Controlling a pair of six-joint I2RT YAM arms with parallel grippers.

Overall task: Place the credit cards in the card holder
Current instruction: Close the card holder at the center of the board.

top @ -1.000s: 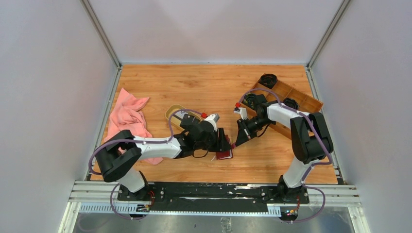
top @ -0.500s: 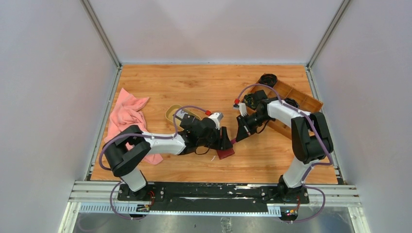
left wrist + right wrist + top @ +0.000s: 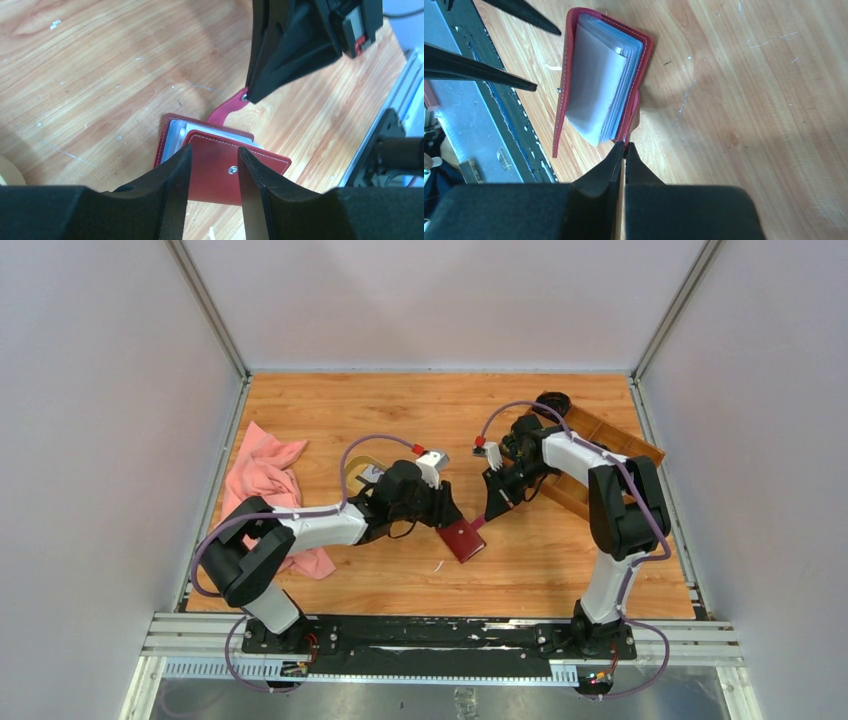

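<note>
The card holder [image 3: 462, 540] is a dark red wallet lying on the wood between the two arms. In the left wrist view its cover [image 3: 220, 172] lies folded over, with a metal snap showing. Grey pockets [image 3: 596, 80] fan out of it in the right wrist view. My right gripper [image 3: 625, 145] is shut on the holder's snap tab [image 3: 227, 107], and it appears again from above [image 3: 487, 518]. My left gripper [image 3: 214, 150] hovers open over the cover, with nothing between its fingers. Loose credit cards are in view in the tan dish.
A pink cloth [image 3: 262, 485] lies at the left. An oval tan dish [image 3: 356, 462] sits behind the left arm. A brown wooden tray [image 3: 610, 445] with black round pieces stands at the back right. A small white scrap [image 3: 438, 565] lies near the holder.
Both grippers have shifted toward the far side. The left gripper has come off the holder, so more of the red cover shows. The right gripper keeps its pinch on the tab.
</note>
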